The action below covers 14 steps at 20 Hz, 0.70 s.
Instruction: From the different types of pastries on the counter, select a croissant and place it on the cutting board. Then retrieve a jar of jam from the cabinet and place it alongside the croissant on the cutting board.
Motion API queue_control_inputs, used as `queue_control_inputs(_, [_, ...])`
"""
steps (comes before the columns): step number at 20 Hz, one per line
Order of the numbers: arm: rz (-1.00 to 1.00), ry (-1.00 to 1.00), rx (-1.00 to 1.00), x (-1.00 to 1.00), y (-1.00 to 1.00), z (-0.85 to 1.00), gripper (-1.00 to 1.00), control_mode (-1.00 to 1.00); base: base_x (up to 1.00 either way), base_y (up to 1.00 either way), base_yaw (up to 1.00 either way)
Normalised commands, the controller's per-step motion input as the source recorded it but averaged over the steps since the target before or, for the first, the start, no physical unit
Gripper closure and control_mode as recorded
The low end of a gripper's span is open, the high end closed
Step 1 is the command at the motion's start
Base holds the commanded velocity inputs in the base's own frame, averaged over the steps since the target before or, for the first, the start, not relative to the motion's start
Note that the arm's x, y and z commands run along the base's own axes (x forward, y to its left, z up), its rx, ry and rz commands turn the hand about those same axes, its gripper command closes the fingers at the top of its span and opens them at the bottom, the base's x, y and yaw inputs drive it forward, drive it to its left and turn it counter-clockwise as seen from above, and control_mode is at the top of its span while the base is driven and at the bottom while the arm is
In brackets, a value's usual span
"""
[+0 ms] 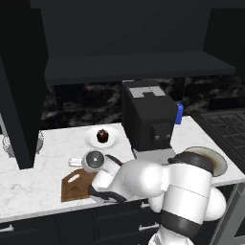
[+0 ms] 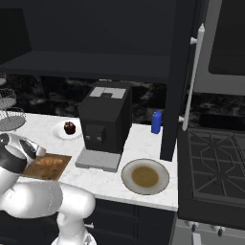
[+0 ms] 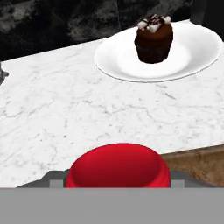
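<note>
The jar of jam (image 3: 118, 164) shows its red lid low in the hand view, with my gripper (image 3: 116, 181) shut on it and a grey fingertip against each side. Just right of the jar is a corner of the dark-brown cutting board (image 3: 199, 162). In the left base view my hand hangs over the board's (image 1: 74, 187) far edge. The right base view shows the board (image 2: 48, 166) beside my arm. A dark cupcake (image 3: 153, 37) stands on a white plate (image 3: 197, 52) further back on the marble counter (image 3: 65, 109). I cannot make out the croissant; my arm covers much of the board.
A black coffee machine (image 1: 148, 119) stands right of the cupcake (image 1: 102, 136), with a blue bottle (image 1: 179, 114) behind it. A round dish with a brown centre (image 2: 145, 176) lies near the counter's front edge. The stove (image 2: 215, 162) is at the far right and the dark cabinet shelf (image 1: 139, 67) runs overhead.
</note>
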Motion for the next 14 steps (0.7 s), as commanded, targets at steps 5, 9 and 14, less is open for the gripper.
queue_control_inputs(5, [-0.03, 0.01, 0.0, 0.12, 0.45, -0.45, 1.0, -1.0, 0.0, 0.0, 0.0])
queue_control_inputs(9, [-0.07, 0.0, 0.0, -0.04, 0.4, -0.29, 1.0, -1.0, 0.0, 0.0, 0.0])
queue_control_inputs(14, [-0.12, -0.08, 0.0, -0.07, 0.33, 0.09, 1.0, -1.0, 0.0, 0.0, 0.0])
